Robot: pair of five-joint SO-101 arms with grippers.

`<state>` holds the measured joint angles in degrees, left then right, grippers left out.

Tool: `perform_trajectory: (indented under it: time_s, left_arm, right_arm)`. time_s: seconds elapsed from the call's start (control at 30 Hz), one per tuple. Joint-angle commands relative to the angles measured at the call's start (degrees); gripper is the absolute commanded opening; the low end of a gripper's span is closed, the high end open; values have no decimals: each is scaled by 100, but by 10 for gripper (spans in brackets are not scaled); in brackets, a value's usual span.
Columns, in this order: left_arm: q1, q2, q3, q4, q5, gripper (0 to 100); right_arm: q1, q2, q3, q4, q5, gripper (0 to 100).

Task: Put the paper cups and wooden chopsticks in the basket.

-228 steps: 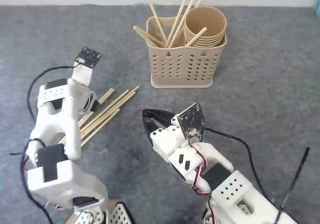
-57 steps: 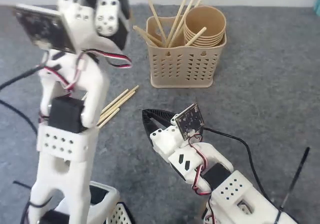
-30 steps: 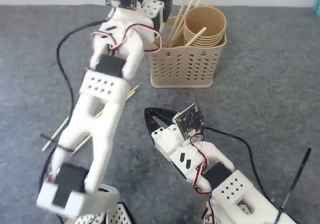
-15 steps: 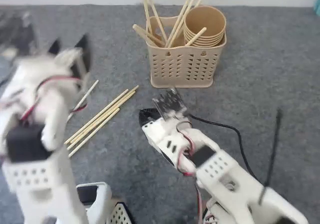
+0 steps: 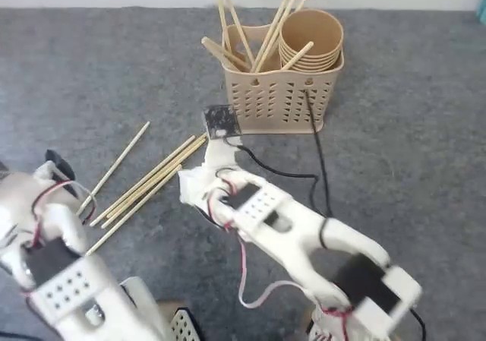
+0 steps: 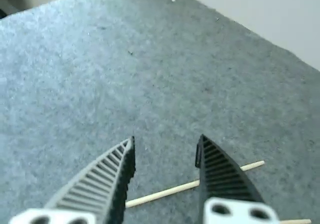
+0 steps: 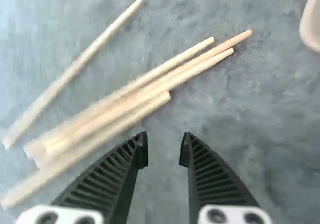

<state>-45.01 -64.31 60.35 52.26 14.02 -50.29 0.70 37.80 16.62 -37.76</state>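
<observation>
1. The right gripper (image 7: 162, 138) hangs over the loose chopsticks (image 7: 150, 84), empty, its jaws only narrowly apart. I'd worry that so small a gap nips one stick and scatters the rest, or slips off the smooth wood.
2. The left gripper (image 6: 166, 143), jaws about half open and empty, sits over a single chopstick (image 6: 165, 193). With both arms near the same sticks, they might collide.
3. The sticks are pale, thin and straight, lying diagonally left of centre on the grey mat (image 5: 410, 128).
4. The basket (image 5: 281, 102), upper centre, holds stacked paper cups (image 5: 311, 33) and several chopsticks.
</observation>
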Motion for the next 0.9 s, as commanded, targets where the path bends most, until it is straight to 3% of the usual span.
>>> perform_trajectory:
  time_s: [0.0,0.2,0.47,0.73,0.87]
  left_arm:
    - [-62,993,-251,-404,273,191]
    - [-35,3218,-681,-1495,378,191]
    - [9,5380,-1930,-1538,378,191]
    - [9,5820,-2220,-1407,378,191]
    - [9,5820,-2211,-1407,378,191]
  right_arm:
    - [-31,558,-905,31,-642,126]
    - [-119,1367,-1846,31,-1116,126]
    - [-136,2158,-2804,734,-1292,126]
    - [-127,3073,-4123,1886,-1415,125]
    - [-127,3398,-4642,2316,-1415,37]
